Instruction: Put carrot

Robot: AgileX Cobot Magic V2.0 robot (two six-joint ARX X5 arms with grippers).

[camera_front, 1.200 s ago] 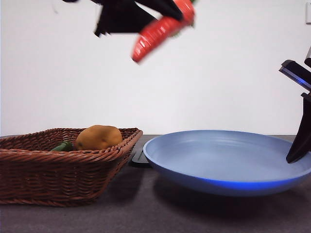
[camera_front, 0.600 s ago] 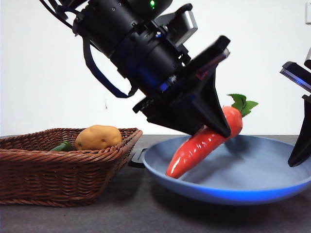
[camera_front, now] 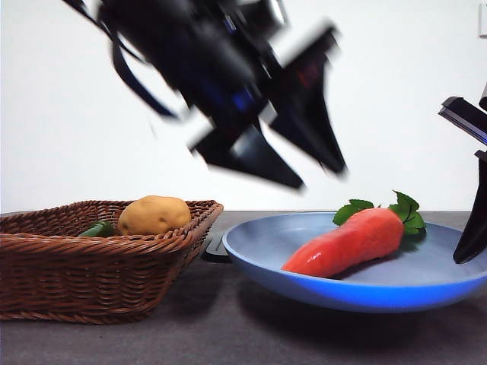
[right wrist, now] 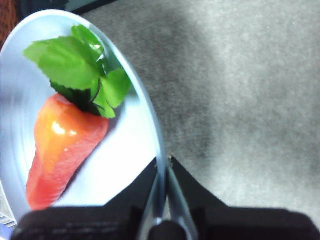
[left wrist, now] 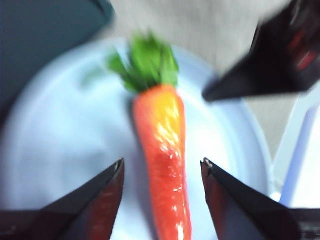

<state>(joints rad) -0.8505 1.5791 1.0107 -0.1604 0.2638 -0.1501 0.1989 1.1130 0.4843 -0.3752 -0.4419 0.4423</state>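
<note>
The bench [camera_front: 228, 334] has a dark grey surface with a fine matte grain, and behind it stands a plain white wall [camera_front: 76, 114]. Just above the right part of the bench the right gripper holds a blue plate [camera_front: 259, 247], and the carrot [camera_front: 346, 243] lies in it on its side, the green leaves toward the far right and the thin tip toward the near left. The left gripper [left wrist: 162, 172] hangs above the carrot with its jaws open, one on each side and not touching it; in the front view it is blurred. The right gripper [right wrist: 163, 165] is at the right edge of the plate, its jaws closed on the plate's rim. On the left stands a brown wicker basket [camera_front: 99, 281] with a yellow-orange potato [camera_front: 154, 215] and a green vegetable [camera_front: 97, 229] inside.
</note>
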